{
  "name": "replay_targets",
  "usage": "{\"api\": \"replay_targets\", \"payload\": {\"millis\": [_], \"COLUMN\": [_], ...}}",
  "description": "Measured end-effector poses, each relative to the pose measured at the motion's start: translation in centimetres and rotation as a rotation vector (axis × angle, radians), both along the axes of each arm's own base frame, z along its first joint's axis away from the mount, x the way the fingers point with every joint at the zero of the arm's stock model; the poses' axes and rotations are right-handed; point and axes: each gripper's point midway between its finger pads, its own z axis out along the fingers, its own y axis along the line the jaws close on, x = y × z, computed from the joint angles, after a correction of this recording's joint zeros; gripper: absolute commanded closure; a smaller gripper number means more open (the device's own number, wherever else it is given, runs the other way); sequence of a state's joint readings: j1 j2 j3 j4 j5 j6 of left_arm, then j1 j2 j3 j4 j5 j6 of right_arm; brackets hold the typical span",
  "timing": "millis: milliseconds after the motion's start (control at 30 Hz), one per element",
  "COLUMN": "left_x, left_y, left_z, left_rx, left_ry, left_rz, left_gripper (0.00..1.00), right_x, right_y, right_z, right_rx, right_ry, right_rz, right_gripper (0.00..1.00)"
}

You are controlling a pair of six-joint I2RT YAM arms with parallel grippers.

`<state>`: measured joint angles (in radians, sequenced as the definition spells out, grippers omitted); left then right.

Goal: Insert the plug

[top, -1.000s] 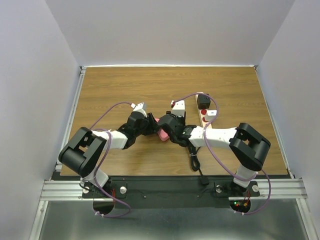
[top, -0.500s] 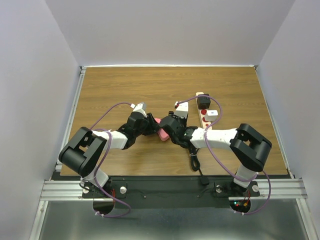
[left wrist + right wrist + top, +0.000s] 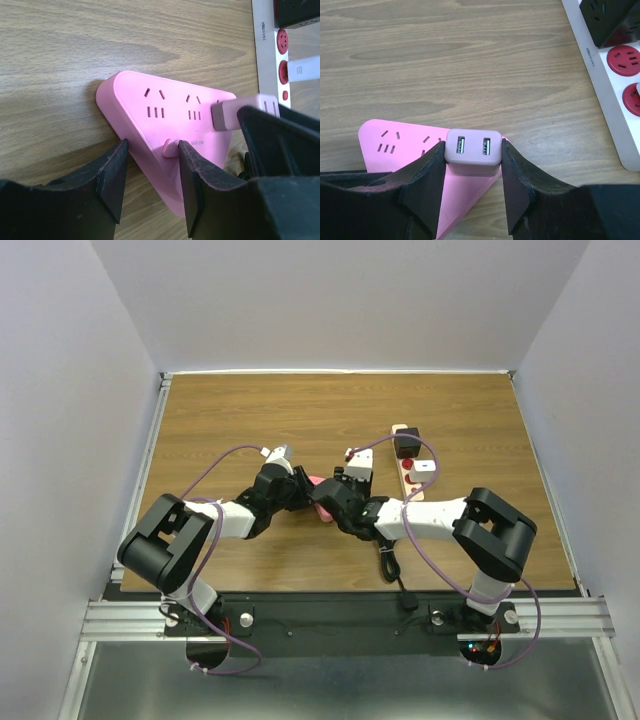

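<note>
Pinching plug [image 3: 472, 150] — at pink strip [image 3: 131, 102]

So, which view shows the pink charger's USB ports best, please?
Right wrist: the charger faces the lens in the right tool, both ports plain. Left wrist shows it obliquely; top external hides it.

The wood-grain worktop [image 3: 250, 410] lies open far and left. At centre the left pincer [image 3: 150, 150] clamping the pink triangular socket block [image 3: 150, 107] meets the right pincer [image 3: 472, 150] gripping a mauve two-port plug [image 3: 472, 145]; a long white power strip [image 3: 262, 60] blocks the right.
</note>
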<state>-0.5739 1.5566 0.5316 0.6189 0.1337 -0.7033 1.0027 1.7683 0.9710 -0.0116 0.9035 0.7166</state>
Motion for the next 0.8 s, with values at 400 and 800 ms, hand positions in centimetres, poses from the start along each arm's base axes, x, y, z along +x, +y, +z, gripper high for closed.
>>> {"api": "replay_targets", "payload": {"millis": [400,800], "left_x": [-0.2,-0.7], "left_y": [-0.2,1.0], "left_z": [0.1,0.3], "left_rx": [-0.008,0.048], "left_ry": [0.004,0.02], "left_rz": [-0.013,-0.007], "left_gripper": [0.63,0.06], "right_x": [-1.2,-1.2], "right_y": [0.0,0.5], "right_z": [-0.2,0.4], "right_rx": [-0.015,-0.028], "right_ry": [-0.033,-0.025], "right_rz": [-0.043,-0.037], "right_gripper": [1.0,0.96]}}
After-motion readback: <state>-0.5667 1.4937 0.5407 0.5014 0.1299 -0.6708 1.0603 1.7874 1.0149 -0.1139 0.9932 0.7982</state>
